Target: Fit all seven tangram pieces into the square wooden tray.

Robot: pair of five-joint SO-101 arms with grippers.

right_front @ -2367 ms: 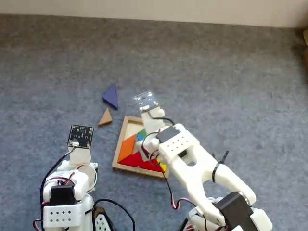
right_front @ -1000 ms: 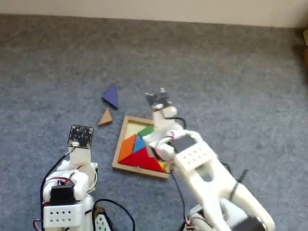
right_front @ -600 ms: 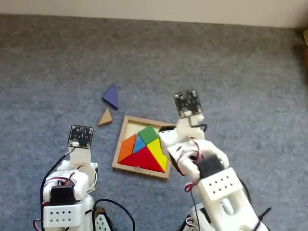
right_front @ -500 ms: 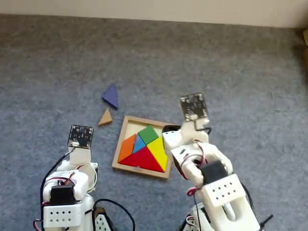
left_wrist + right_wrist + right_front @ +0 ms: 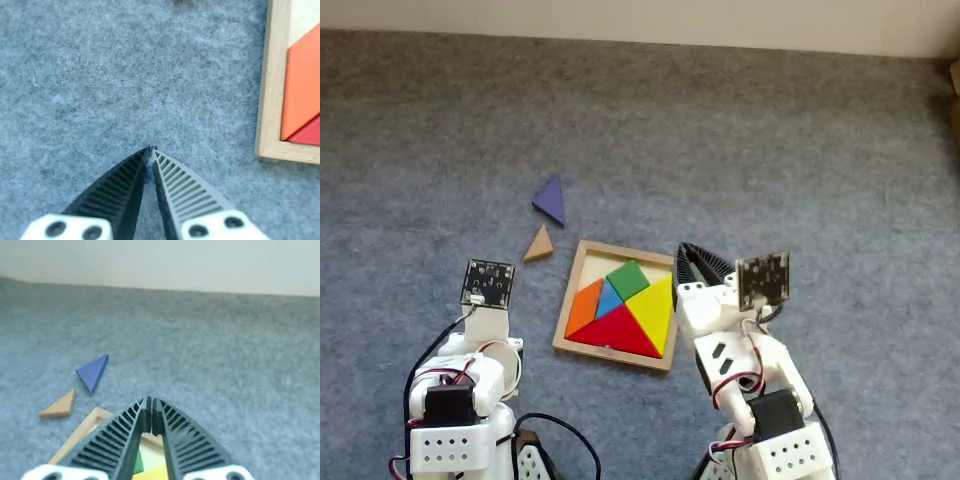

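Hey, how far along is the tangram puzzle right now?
Done: five pieces sit in the tray: orange, light blue, green, yellow and red.
In hand: nothing; the left gripper and right gripper are both shut and empty.
Left: the blue triangle and tan triangle lie on the carpet outside the tray, whose corner nearest them is bare.

The wooden tray (image 5: 593,263) holds five pieces (image 5: 620,328); blue triangle (image 5: 550,200) and tan triangle (image 5: 539,244) lie loose at its ten o'clock.
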